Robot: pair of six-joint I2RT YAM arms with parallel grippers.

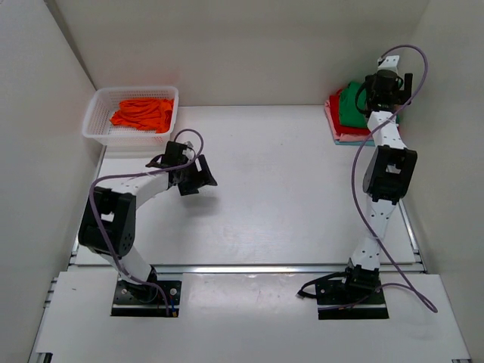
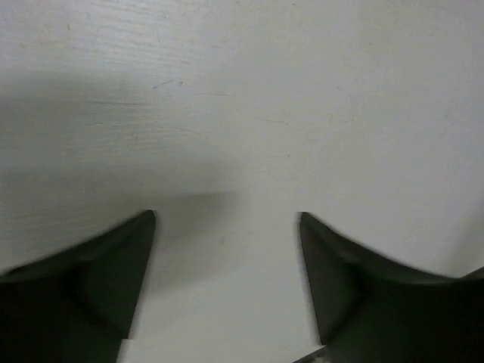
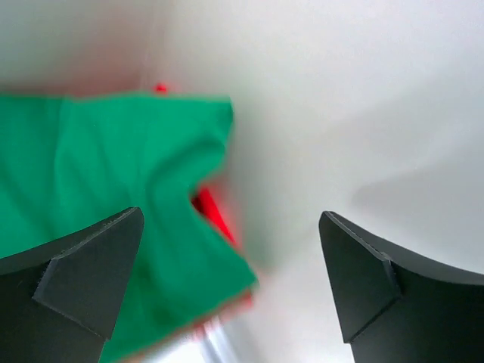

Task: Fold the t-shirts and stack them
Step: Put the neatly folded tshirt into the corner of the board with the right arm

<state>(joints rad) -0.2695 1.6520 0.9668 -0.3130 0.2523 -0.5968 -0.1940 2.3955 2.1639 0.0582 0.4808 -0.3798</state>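
A stack of folded t-shirts lies at the back right: a green t-shirt (image 1: 351,105) on top, a red one (image 1: 335,103) and a pink one (image 1: 339,128) beneath. My right gripper (image 1: 387,83) hovers over this stack, open and empty. In the right wrist view the green t-shirt (image 3: 98,204) fills the left half, with red cloth (image 3: 214,215) at its edge, and the gripper (image 3: 231,223) is open above them. An orange t-shirt (image 1: 142,114) lies crumpled in the white basket (image 1: 99,125). My left gripper (image 1: 198,175) is open and empty over bare table (image 2: 227,113), in front of the basket.
White walls close in the table on the left, back and right. The basket stands at the back left corner. A metal rail (image 1: 249,268) runs along the table's near edge, in front of the arm bases.
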